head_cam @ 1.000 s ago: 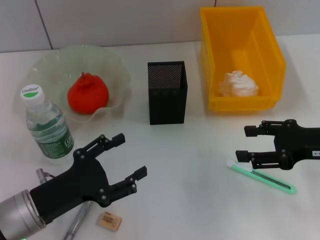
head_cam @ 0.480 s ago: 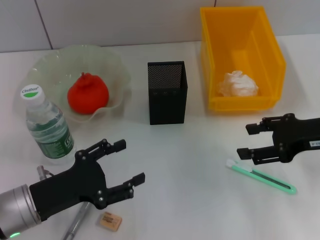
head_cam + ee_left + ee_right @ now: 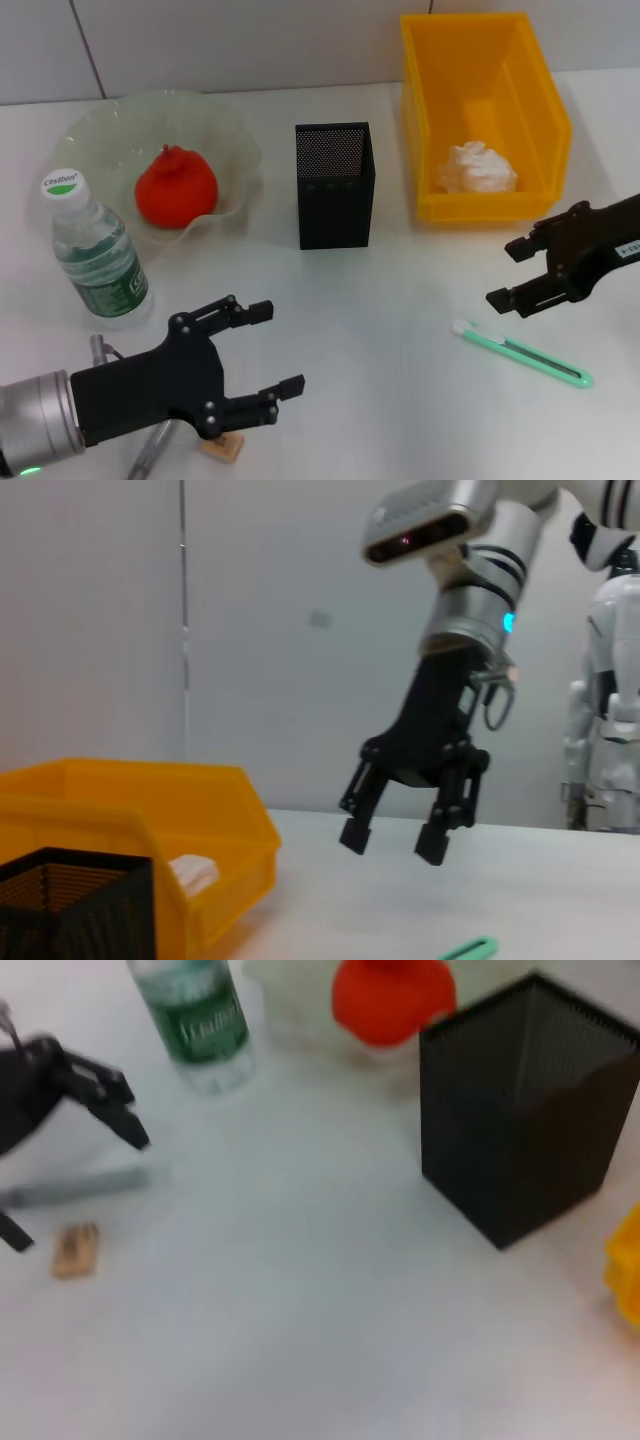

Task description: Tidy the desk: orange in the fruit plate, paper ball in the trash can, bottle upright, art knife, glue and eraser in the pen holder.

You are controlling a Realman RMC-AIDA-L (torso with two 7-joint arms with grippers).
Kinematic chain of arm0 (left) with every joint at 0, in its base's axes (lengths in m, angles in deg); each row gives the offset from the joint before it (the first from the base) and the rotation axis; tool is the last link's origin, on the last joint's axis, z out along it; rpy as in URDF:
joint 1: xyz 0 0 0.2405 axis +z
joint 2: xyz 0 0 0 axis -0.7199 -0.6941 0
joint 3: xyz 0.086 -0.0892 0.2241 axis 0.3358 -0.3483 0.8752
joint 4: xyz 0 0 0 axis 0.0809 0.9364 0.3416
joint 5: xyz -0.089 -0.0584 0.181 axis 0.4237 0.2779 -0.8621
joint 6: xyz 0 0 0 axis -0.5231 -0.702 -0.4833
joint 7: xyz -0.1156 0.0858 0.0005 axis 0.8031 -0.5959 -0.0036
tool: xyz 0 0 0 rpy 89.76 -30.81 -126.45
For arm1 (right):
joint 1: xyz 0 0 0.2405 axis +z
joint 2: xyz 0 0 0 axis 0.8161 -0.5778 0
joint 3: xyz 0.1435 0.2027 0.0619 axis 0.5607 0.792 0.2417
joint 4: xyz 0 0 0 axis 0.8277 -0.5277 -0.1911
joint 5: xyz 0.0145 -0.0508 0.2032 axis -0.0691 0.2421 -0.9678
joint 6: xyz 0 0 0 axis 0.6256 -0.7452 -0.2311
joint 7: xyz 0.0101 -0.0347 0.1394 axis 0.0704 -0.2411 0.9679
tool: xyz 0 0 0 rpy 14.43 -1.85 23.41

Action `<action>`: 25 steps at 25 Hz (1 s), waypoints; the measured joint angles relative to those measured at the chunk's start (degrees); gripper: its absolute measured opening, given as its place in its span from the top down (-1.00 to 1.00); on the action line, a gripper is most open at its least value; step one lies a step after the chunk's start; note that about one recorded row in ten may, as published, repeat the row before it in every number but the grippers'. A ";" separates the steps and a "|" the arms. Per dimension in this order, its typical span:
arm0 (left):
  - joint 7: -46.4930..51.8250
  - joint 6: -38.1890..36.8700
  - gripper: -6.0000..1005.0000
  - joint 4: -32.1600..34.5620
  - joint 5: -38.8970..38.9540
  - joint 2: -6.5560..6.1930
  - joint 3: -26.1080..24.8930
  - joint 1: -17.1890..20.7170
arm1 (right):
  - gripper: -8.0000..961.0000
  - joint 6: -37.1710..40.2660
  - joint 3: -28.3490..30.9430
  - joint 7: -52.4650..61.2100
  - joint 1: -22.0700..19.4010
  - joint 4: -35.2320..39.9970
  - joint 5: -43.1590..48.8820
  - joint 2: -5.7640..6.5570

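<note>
The orange lies in the fruit plate. Beside the plate the bottle stands upright. The paper ball rests inside the trash can. The pen holder stands mid-table. My left gripper hovers open at the front left, right over the eraser, which is partly hidden by it. A grey pen-shaped stick, likely the glue, lies under that arm. The green art knife lies at the front right. Just behind it, my right gripper is open and holds nothing.
The right wrist view shows the bottle, orange, pen holder and eraser on the white table. A tiled wall runs behind the table.
My left gripper has moved toward the table's front and a little right, now covering part of the eraser. The right gripper has drawn back to the right, away from the art knife.
</note>
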 joint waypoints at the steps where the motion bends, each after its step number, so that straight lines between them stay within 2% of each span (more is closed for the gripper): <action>1: 0.09 0.02 -0.63 0.12 -0.17 0.06 -0.02 -0.09 | -0.60 0.39 -1.05 1.31 0.66 0.66 1.58 -0.01; 5: 0.66 -0.06 -0.63 0.30 -0.50 0.30 0.12 -0.43 | -0.60 2.95 -4.61 5.76 3.55 1.95 6.63 -0.02; 13: 1.44 -0.15 -0.63 0.88 -0.63 0.51 0.54 -0.54 | -0.60 10.28 -6.36 11.00 10.09 2.31 15.21 -0.08; 20: 2.73 0.16 -0.63 1.45 -2.59 0.95 0.51 -0.66 | -0.60 12.78 -12.35 14.88 12.89 2.46 21.70 -0.12; 25: 3.02 0.38 -0.63 1.67 -3.54 1.44 0.06 -0.67 | -0.60 12.85 -16.05 16.67 13.59 2.55 22.30 -0.14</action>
